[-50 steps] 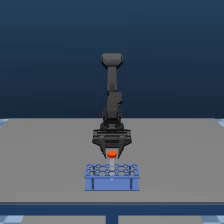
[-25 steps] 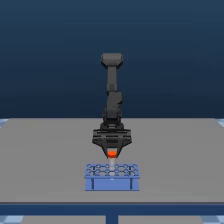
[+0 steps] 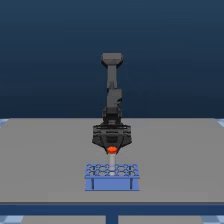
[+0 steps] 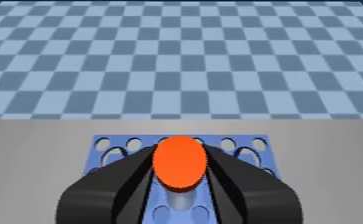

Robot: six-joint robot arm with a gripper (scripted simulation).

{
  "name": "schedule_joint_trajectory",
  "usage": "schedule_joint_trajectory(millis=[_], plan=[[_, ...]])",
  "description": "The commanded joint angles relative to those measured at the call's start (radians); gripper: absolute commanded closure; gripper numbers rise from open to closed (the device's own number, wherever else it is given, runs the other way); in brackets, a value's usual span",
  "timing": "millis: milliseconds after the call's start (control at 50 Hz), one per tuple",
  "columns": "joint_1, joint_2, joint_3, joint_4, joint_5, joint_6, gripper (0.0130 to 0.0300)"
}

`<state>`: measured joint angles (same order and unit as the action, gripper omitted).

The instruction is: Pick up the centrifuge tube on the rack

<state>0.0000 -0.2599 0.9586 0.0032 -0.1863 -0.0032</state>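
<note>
grey table (image 3: 45,155) | hand (image 3: 112,148) grips centrifuge tube (image 3: 112,159) | above rack (image 3: 112,176)

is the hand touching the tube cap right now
Touching. In the wrist view the hand has both dark fingers pressed against the sides of the orange cap of the centrifuge tube, no gap showing, above the rack.

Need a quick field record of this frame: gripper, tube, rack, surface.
gripper: shut on the centrifuge tube, fingers either side of its cap
centrifuge tube: upright, orange-red cap on top, pale body showing between cap and rack; lower tip not discernible
rack: light-blue, on the table directly under the gripper; other visible holes look empty
table: grey
</note>
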Motion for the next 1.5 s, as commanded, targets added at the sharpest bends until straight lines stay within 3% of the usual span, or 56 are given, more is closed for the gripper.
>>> schedule_joint_trajectory(millis=[20,160,460,1000,1500], plan=[[0.0,-0.023,-0.016,0.001,0.053,-0.001,0.03],[0.0,-0.048,-0.033,0.003,0.094,-0.003,0.03],[0.0,-0.069,-0.05,0.013,0.133,-0.013,0.03],[0.0,-0.082,-0.062,-0.005,0.157,0.005,0.03],[0.0,-0.09,-0.069,0.131,0.173,-0.131,0.03]])
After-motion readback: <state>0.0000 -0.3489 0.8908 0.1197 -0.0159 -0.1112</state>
